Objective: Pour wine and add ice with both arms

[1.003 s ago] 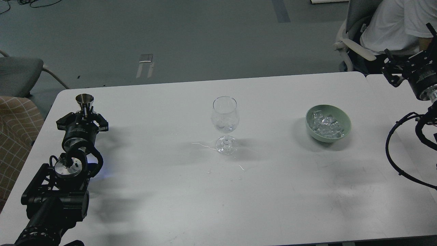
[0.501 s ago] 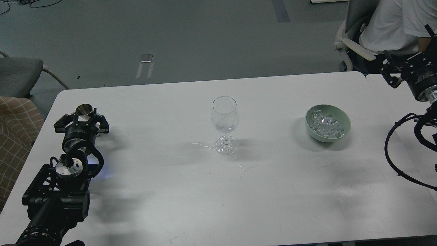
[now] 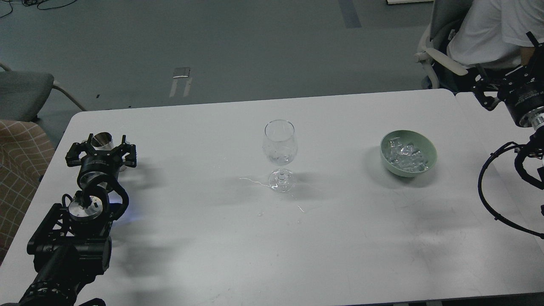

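Note:
A clear wine glass (image 3: 279, 144) stands upright at the table's middle with a little clear wine (image 3: 279, 160) in the bottom of its bowl. A green bowl (image 3: 428, 146) to the right holds a heap of clear ice cubes (image 3: 407, 156). My left gripper (image 3: 106, 143) is low at the table's left, jaws spread wide on either side of a small steel jigger (image 3: 102, 138), which sits between the fingers. My right gripper (image 3: 495, 87) hovers high at the far right, beyond the bowl, dark and end-on.
Thin wet streaks (image 3: 250, 180) lie on the white table (image 3: 212, 238) by the glass's foot. A second table (image 3: 480, 123) adjoins at the right. A seated person (image 3: 488, 29) is behind my right arm. A grey chair (image 3: 21, 89) stands at the left.
My left gripper has opened its jaws around the jigger. My right gripper has drifted slightly down. Glass and bowl have not moved.

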Available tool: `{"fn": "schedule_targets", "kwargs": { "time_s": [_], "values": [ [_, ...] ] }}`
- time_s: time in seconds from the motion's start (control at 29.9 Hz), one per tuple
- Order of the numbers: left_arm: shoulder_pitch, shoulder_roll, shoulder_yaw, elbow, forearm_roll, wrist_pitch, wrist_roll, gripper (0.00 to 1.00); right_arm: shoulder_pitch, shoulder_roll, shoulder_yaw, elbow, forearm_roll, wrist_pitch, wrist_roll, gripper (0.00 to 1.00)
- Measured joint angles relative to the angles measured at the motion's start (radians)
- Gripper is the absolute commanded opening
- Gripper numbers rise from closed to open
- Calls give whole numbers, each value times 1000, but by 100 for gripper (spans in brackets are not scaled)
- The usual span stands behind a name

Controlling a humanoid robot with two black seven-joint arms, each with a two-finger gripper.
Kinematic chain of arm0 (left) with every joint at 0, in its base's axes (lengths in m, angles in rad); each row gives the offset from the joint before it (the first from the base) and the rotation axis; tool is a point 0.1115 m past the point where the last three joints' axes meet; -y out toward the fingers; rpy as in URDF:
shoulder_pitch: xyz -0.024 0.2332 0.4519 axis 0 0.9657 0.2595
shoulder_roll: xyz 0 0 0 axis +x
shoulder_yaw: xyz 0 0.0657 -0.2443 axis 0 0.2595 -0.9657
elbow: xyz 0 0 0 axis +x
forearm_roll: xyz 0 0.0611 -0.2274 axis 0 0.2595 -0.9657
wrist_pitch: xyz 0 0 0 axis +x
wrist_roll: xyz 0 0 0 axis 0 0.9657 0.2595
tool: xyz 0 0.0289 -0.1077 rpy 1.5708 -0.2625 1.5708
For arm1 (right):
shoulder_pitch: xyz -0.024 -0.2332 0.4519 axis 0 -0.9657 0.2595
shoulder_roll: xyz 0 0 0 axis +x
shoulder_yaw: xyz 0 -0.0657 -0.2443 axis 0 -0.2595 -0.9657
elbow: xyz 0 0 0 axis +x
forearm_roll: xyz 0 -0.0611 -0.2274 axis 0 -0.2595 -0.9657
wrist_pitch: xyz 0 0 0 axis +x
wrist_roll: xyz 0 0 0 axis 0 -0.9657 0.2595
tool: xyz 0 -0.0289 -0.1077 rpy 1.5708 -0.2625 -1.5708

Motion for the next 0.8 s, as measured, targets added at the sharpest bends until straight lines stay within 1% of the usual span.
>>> {"fn": "schedule_targets", "kwargs": {
  "time_s": [0.17, 0.37, 0.53, 0.64, 0.8],
  "values": [
    [-1, 3, -5, -9, 1, -14, -2, 97, -2, -1, 1, 1, 1, 2, 0, 100],
    [-3, 18, -5, -65, 2, -72, -10, 97, -5, 12, 2, 1, 2, 4, 0, 100],
    [-6, 68, 2, -153, 6, -65, -5, 98, -6, 14, 7, 5, 5, 13, 1, 100],
    [-12, 88, 4, -216, 10, -51, 2, 98, -5, 6, 7, 33, 5, 29, 1, 100],
    [-9, 122, 30, -365, 25, -29, 20, 98, -1, -27, 1, 61, -6, 42, 1, 100]
  ]
}}
